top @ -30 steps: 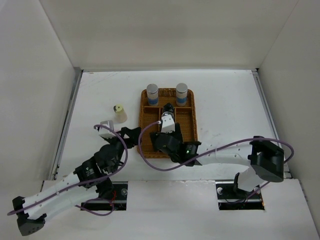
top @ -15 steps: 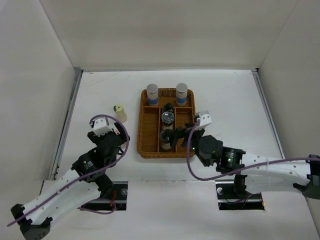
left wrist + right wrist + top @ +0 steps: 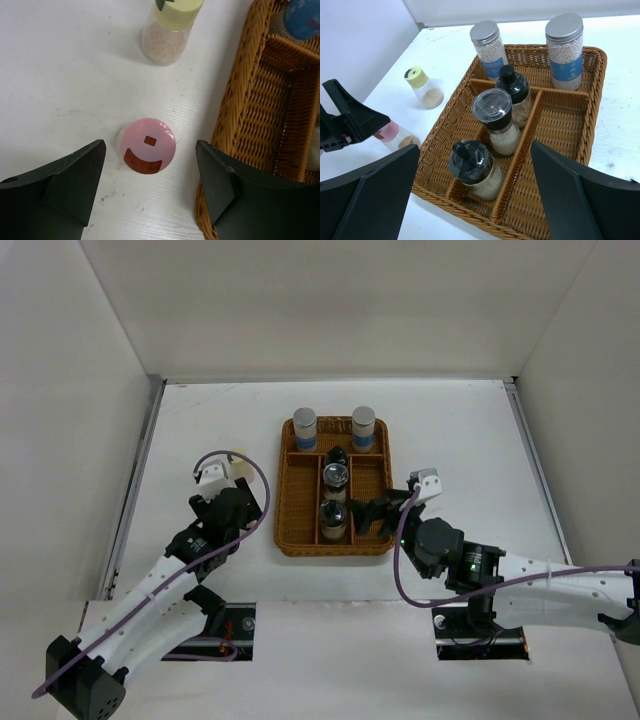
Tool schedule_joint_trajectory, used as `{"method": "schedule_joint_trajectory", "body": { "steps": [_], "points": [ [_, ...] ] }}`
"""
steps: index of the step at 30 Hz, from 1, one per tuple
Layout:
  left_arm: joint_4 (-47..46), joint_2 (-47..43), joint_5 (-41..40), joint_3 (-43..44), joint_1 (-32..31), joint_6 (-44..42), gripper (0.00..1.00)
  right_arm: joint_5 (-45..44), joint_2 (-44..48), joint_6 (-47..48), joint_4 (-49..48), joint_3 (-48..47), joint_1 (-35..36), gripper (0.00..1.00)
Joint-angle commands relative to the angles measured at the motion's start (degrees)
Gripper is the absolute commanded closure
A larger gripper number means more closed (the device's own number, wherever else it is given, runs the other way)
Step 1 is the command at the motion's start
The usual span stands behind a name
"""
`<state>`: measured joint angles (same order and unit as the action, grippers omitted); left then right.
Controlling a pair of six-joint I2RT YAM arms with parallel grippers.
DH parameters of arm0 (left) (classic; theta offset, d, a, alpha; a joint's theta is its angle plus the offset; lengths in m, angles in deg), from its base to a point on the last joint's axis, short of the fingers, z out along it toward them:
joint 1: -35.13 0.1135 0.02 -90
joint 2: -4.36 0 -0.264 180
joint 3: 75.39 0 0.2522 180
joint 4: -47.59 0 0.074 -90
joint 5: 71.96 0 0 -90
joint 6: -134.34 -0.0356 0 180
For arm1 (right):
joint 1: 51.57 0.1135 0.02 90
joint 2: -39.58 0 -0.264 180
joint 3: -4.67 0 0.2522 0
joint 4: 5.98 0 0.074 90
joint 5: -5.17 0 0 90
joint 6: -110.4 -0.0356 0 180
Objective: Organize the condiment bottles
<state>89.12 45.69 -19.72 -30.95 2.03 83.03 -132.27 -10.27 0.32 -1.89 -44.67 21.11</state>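
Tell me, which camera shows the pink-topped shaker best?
The left wrist view: the pink-topped shaker is seen whole from above, between the left gripper's open fingers. The right wrist view shows its side, partly behind that gripper. In the top view the arm hides it.
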Motion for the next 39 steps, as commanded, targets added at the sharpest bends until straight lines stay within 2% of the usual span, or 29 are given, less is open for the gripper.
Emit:
{"method": "schedule_joint_trajectory", "body": {
  "steps": [1,7,13,21,26,31,35,39],
  "points": [
    [-5.9,1.3,2.3,-1.1,0.5,-1.3,0.30,-2.1,0.7,0.8,-3.7,0.3,-0.1,0.00],
    [-7.6,2.3,2.1,-2.6,0.8,-0.9,0.40,-2.1,1.2,0.9,-4.2,0.7,0.0,0.00],
    [-7.1,2.5,2.1,-3.3,0.8,-0.5,0.41,-2.5,3.3,1.0,-4.1,1.4,0.0,0.00],
    [-6.3,0.1,2.8,-2.8,0.9,0.1,0.70,-4.6,6.0,1.3,-3.6,2.5,0.0,0.00],
    [-2.1,-5.9,2.2,5.7,-2.6,-1.3,0.76,-4.7,8.2,1.2,-3.4,3.8,-0.6,0.00],
    [-2.1,-7.0,-1.1,17.0,-8.1,-3.3,0.77,-4.8,10.3,0.7,-2.9,4.8,-2.1,0.00],
    [-9.4,-1.5,-1.4,24.9,-15.8,-4.9,0.78,-5.0,13.0,0.7,-2.6,6.0,-3.6,0.00],
    [-18.6,8.4,-1.1,29.7,-22.6,-8.9,0.78,-6.0,16.5,0.7,-1.4,7.0,-5.1,0.00]
  ]
}}
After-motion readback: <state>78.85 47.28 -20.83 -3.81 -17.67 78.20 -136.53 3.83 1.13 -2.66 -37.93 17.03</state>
